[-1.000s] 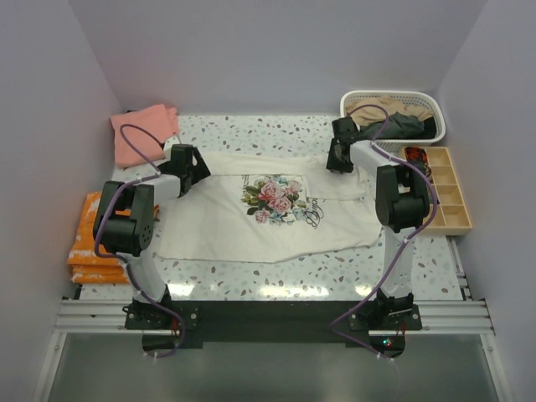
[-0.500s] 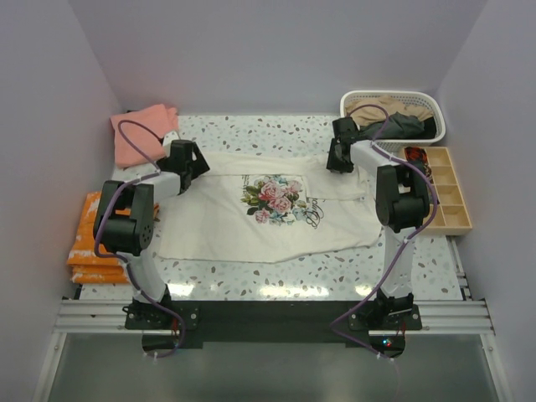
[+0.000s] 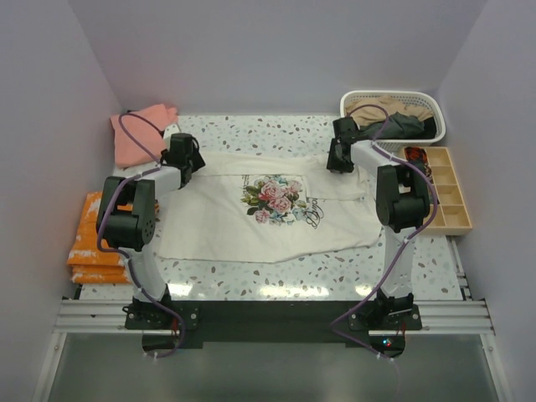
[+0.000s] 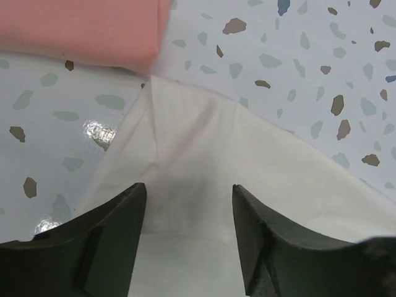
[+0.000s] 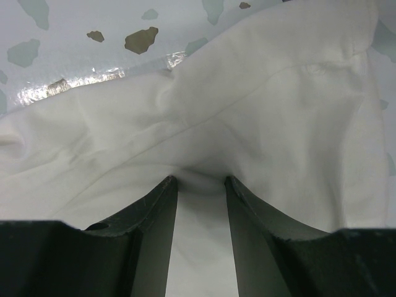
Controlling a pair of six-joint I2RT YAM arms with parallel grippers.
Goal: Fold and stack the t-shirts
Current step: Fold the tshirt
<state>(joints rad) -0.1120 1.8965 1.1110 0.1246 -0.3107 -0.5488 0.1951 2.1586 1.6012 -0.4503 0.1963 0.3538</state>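
**Shoulders of the cream shirt: one pinched, one only straddled**

My right gripper (image 5: 201, 182) has its jaws drawn partway in on a raised ridge of the cream t-shirt (image 3: 222, 222), with cloth bunched up between the fingers. My left gripper (image 4: 189, 193) stands roughly half open. Its fingers are planted either side of flat cloth, and I see nothing pinched between them. The shirt's corner lies just ahead of my left fingertips. The salmon-pink t-shirt (image 4: 80, 28) sits just beyond that corner (close enough to snag by mistake).

I judge that the left bite should press down and gather a ridge like the right one. It should stay short of the pink cloth. Both sides should then rise together so the edge between them keeps straight.

The overhead view alone shows the shirt spread print-up between my two grippers. It also shows the basket (image 3: 392, 97) of tan and dark grey shirts beyond my right one. Only the wrist views show what the jaws have.
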